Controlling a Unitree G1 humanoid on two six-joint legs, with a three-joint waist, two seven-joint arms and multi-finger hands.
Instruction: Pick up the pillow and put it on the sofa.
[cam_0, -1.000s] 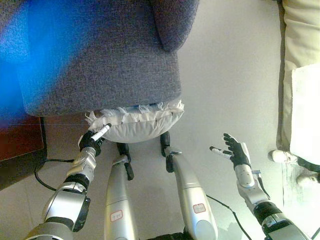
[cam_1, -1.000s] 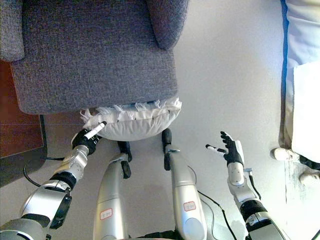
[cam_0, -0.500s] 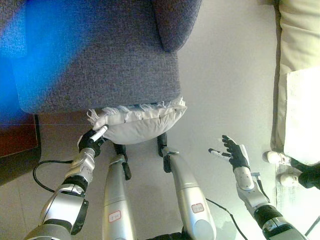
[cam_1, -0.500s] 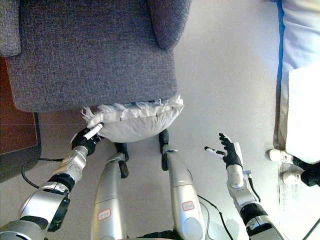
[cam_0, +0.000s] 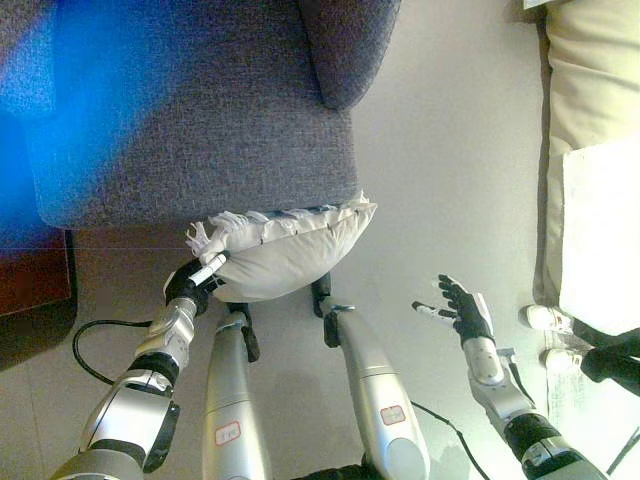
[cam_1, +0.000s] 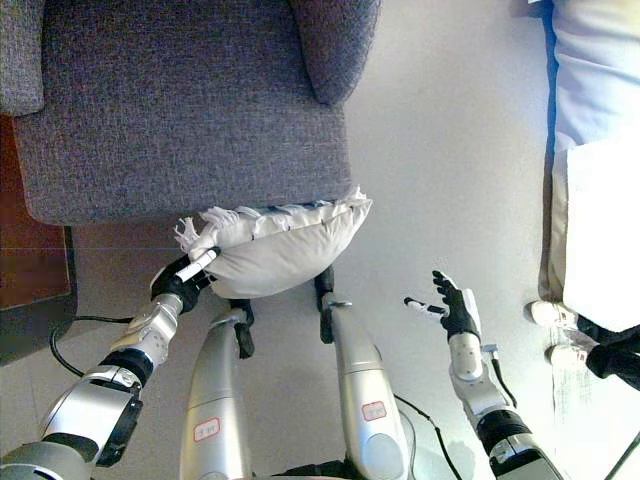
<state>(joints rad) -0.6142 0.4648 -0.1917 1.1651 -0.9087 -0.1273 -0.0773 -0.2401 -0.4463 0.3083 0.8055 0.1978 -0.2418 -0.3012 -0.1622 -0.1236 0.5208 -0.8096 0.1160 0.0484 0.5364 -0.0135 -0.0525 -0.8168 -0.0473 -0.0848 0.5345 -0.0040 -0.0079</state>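
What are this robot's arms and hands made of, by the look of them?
Both arms are silver-grey shells with black rings at the joints. The left hand and right hand are dark and fingered, rather like a person's, with white tips or covers on some fingers. The left forearm looks ribbed and metallic near the wrist.

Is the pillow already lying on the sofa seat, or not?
Not yet: the pillow hangs below the sofa seat's front edge, pinched at its left end by the left hand.
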